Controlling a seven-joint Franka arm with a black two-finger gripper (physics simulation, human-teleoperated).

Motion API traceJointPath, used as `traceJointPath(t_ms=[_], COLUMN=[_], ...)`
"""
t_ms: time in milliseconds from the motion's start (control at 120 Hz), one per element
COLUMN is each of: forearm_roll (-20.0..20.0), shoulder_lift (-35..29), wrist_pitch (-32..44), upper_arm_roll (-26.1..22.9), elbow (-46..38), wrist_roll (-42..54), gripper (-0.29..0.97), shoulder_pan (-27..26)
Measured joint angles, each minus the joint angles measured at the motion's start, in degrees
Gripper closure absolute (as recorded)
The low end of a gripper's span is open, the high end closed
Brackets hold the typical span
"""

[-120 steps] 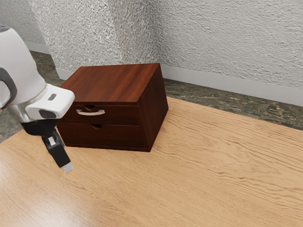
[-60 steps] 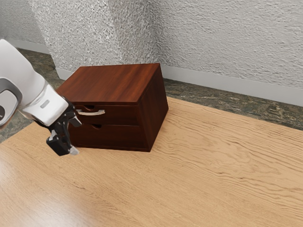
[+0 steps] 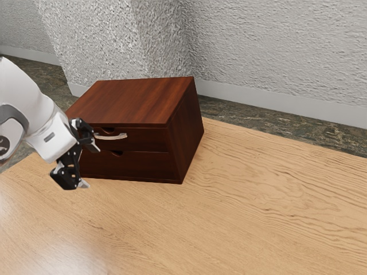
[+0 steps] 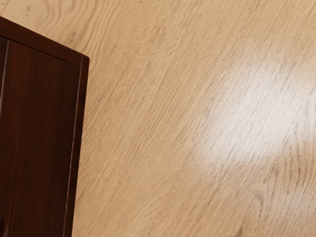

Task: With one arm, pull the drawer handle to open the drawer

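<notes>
A dark wooden cabinet [image 3: 143, 103] with two drawers stands on the table, both drawers shut. The upper drawer [image 3: 140, 139] carries a pale curved handle [image 3: 110, 136]; the lower drawer [image 3: 132, 164] has only a small notch. My gripper [image 3: 87, 166] hovers in front of the cabinet's front corner on the exterior view's left, below and just left of the handle. It is open, its black fingers [image 3: 86, 139] spread wide with nothing between them. In the wrist view a corner of the cabinet's dark wood [image 4: 39, 143] lies beside bare tabletop.
The light wooden table [image 3: 241, 200] stretches wide to the exterior view's right and front. A rough white wall [image 3: 258, 46] and a dark stone floor strip [image 3: 287, 123] lie behind the cabinet.
My hand has risen off the table, turned toward the cabinet front and closed in on the handle's left end. The fingers now stand spread apart. The drawers have not moved.
</notes>
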Motion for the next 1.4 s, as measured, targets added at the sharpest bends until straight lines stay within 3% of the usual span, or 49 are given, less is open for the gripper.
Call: traceJointPath(t_ms=[433, 1400], forearm_roll=[0.5, -0.53], shoulder_lift=[10.57, 16.54], wrist_pitch=[7.75, 14.8], upper_arm_roll=[3.73, 6.05], elbow=[6.94, 8.42], wrist_roll=[-1.2, -2.15], gripper=[0.0, 0.0], shoulder_pan=[-0.58, -0.7])
